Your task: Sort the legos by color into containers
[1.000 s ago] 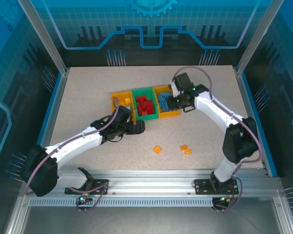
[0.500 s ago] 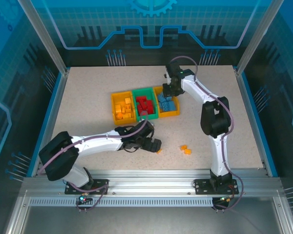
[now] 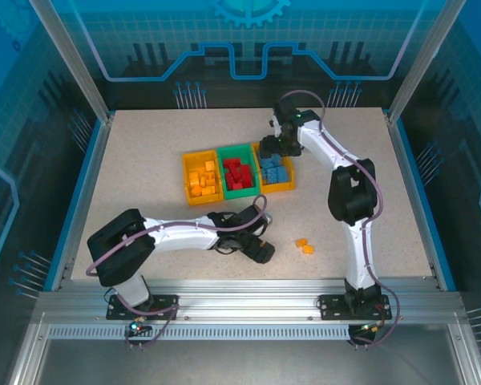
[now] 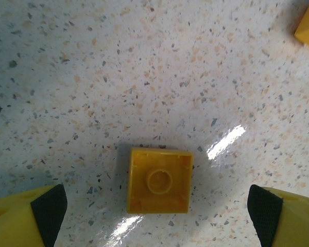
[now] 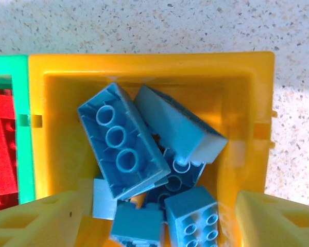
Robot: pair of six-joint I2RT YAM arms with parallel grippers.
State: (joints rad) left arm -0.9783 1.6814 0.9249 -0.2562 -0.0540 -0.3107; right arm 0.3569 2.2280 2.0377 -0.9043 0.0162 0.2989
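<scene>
On the speckled table (image 3: 144,160) stand three bins (image 3: 235,148) (yellow, green, yellow, in a row) and loose orange bricks (image 3: 305,245).

Speckled tabletop (image 3: 144,160); aluminium rail (image 3: 248,298) along near edge.

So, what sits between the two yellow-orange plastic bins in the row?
A green rectangular plastic bin holding red plastic bricks, flanked closely by both; the top external view shows it.

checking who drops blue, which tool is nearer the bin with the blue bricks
Right. The right tool hangs directly over the blue-brick bin; the left tool is far off toward the robot's side, over a lone yellow brick.
</scene>
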